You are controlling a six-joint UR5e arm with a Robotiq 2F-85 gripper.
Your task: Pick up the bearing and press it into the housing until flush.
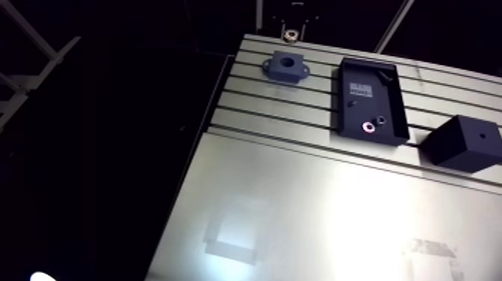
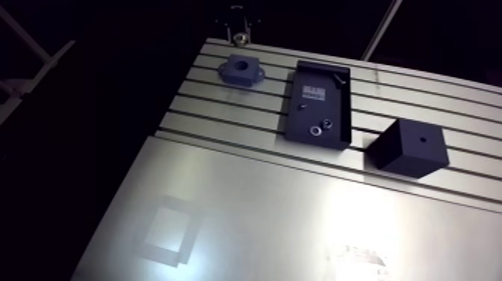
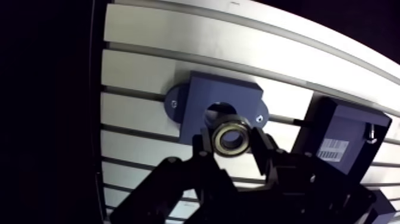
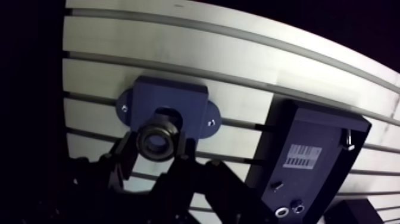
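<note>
A: Where's the bearing (image 3: 231, 138)?
B: In the gripper (image 3: 232, 146), pinched by its outer ring btw the two fingers (image 3: 204, 143), bore facing the wrist cam. It hangs over the housing (image 3: 196, 95), apart from it afaict. It overlaps the edge of the housing's hole, so prob. not centred yet.

A: How will it handle?
B: Small metal ring, so I'd guess stiff, dense for its size, smooth & slippery. Could tilt in the grip if pushed off-axis. Outer ring is the right place to hold, and to press on too, not the inner ring.

A: And the housing?
B: Dark block w/ two ears, flat on the table (image 3: 155, 36). Can't tell if it's fixed down. A cocked bearing may jam in it.

A: Anything close?
B: Black tray (image 4: 315, 128) just beside the housing. Black block (image 2: 407, 147) beyond the tray, well apart from the housing. Neither's in the way.

A: Next?
B: Centre over the housing's hole, keep level, go straight down till flush.
</note>
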